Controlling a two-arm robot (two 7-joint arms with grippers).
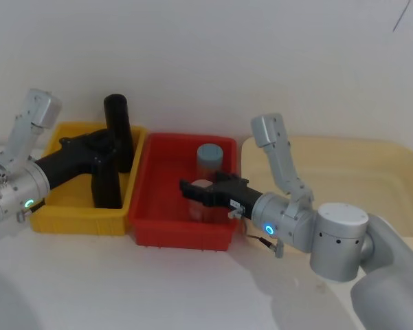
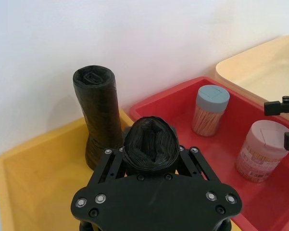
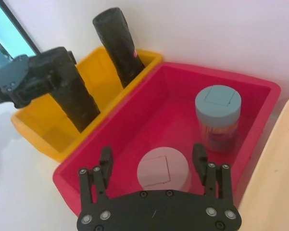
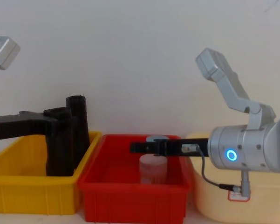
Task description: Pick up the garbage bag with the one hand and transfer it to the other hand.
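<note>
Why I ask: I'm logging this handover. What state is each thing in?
garbage bag: upright in the yellow bin, gripped.
left gripper: shut on the garbage bag.
second black roll: standing, ungripped.
right gripper: open, astride the pink-lidded jar.
pink-lidded jar: upright, lid on.
blue-lidded jar: upright, lid on.

Black garbage bag (image 1: 107, 189), upright in yellow bin (image 1: 75, 223), left end effector (image 1: 104, 148) gripping

A white desk (image 1: 124, 289) carried a yellow bin (image 1: 75, 223), a red bin (image 1: 179, 234) just beside it, and a cream tray (image 1: 371, 165).
</note>
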